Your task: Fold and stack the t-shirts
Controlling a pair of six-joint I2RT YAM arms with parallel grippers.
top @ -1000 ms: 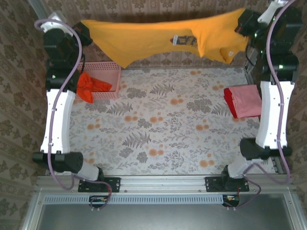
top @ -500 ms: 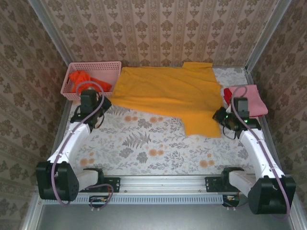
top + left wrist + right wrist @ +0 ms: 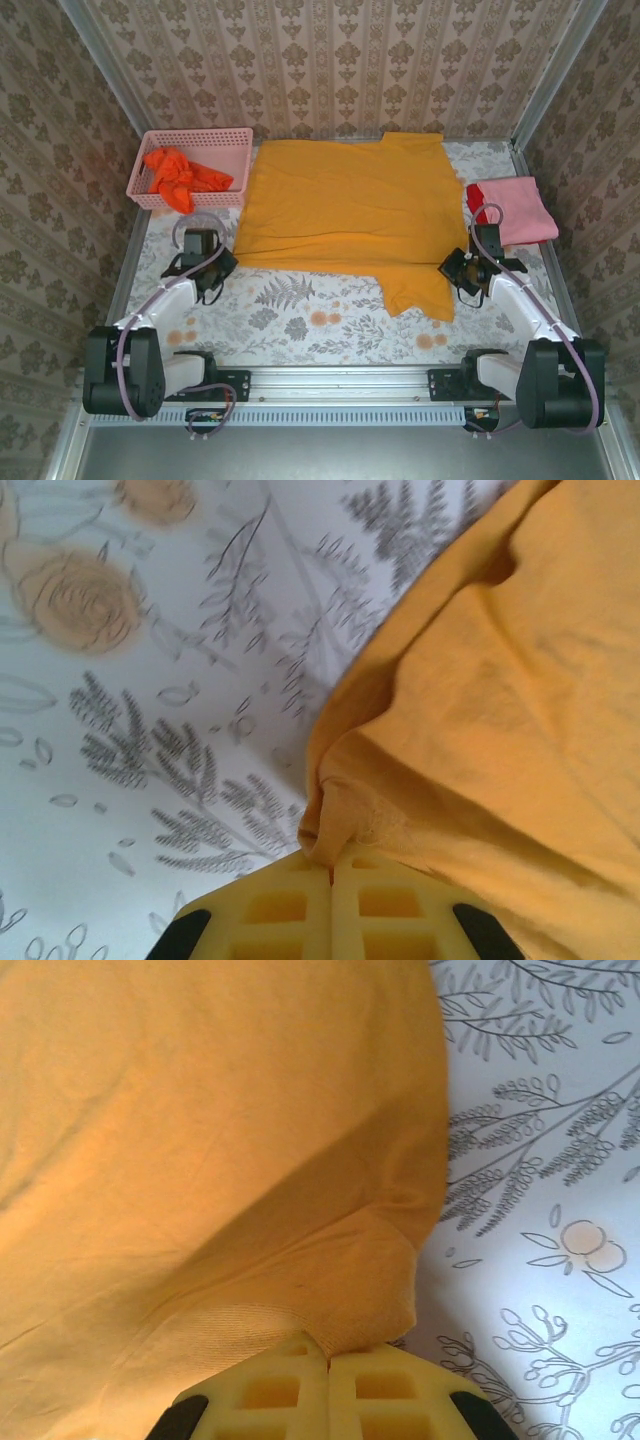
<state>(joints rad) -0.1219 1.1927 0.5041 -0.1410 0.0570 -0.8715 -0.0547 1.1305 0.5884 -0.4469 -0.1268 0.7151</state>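
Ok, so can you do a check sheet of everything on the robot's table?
surface: flowery table, flat, no spills seen
job's things: yellow tee spread flat at the far middle; orange-red tee bunched in the basket; pink tee folded at the right, on a red tee
clutter: pink basket at the far left
grippers: left gripper and right gripper low at the table, fingers shut on the yellow tee's near edge
cables: purple cables run along both arms
surroundings: patterned walls, metal rail at the near edge
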